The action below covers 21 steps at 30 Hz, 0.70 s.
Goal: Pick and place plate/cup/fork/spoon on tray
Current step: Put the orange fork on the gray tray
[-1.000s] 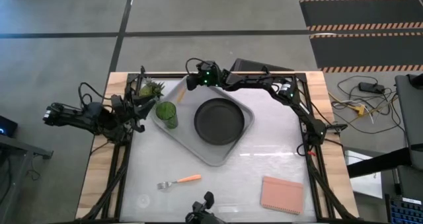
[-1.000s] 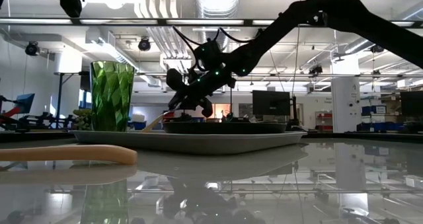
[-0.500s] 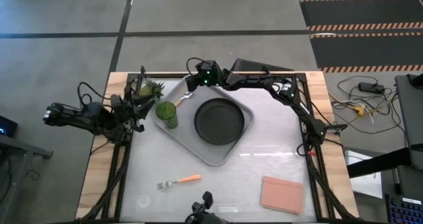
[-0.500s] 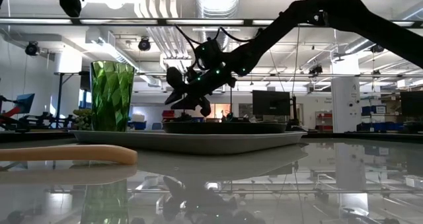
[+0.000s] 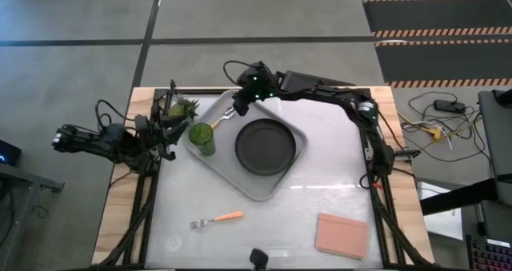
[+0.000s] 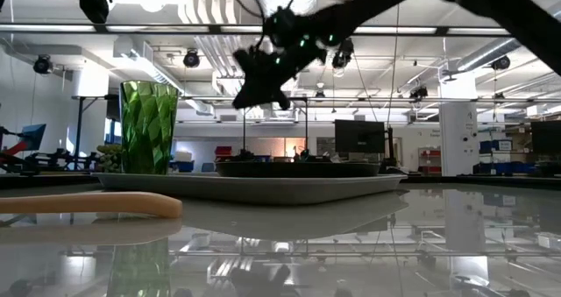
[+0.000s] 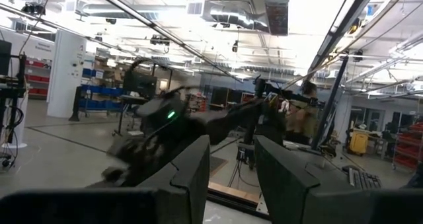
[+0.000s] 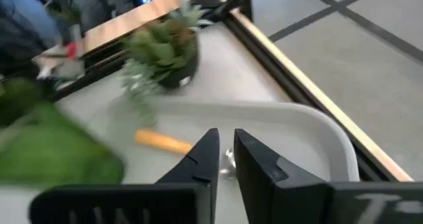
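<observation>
The grey tray lies at the table's middle, turned askew. On it sit the black plate, the green cup standing upright, and the spoon, which lies flat near the tray's far corner and also shows in the right wrist view. The orange-handled fork lies on the table near the front edge. My right gripper hangs above the tray's far corner over the spoon, its fingers a narrow gap apart and empty. My left gripper waits, open, at the table's left edge.
A small spiky potted plant stands at the far left beside the tray. A pink rectangular pad lies at the near right. Bare table lies between the tray, the fork and the pad.
My right gripper has risen from just above the tray and moved a little toward the table's near edge. The spoon stays lying on the tray's far corner. The plate and the cup have not moved.
</observation>
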{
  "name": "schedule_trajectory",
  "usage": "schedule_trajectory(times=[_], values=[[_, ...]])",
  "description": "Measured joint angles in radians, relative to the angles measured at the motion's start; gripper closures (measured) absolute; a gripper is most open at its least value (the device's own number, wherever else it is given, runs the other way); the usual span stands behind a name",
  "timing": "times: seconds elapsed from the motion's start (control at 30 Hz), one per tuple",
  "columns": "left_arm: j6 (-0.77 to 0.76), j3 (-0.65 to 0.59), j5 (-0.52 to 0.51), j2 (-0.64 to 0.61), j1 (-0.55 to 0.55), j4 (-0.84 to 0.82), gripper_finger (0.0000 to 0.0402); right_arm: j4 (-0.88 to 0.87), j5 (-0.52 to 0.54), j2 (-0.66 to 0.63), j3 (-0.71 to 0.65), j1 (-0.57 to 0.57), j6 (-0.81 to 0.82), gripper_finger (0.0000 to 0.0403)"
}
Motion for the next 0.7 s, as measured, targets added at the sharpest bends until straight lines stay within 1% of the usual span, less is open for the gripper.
schedule_trajectory(times=[0.1,0.23,0.33,0.4,0.47,0.57,0.7], values=[[0.0,0.0,0.0,0.012,0.0,0.0,0.0299,-0.074,0.003,-0.072,-0.019,0.035,-0.066,0.0387],[0.001,0.0,0.004,0.045,0.0,-0.001,0.0299,-0.174,0.003,-0.166,-0.038,0.106,-0.145,0.0394],[-0.006,0.023,0.073,0.09,-0.001,0.0,0.0299,-0.229,0.021,-0.226,-0.061,0.165,-0.169,0.0394],[-0.016,0.048,0.158,0.127,-0.004,0.006,0.0299,-0.231,0.057,-0.264,-0.103,0.211,-0.175,0.0394],[-0.053,0.079,0.216,0.17,-0.009,0.004,0.0299,-0.225,0.094,-0.304,-0.153,0.256,-0.189,0.0394],[-0.086,0.118,0.234,0.236,-0.028,-0.008,0.0299,-0.197,0.144,-0.373,-0.238,0.321,-0.202,0.0394],[-0.132,0.183,0.241,0.297,-0.072,-0.076,0.0299,-0.122,0.16,-0.474,-0.375,0.386,-0.203,0.0394]])
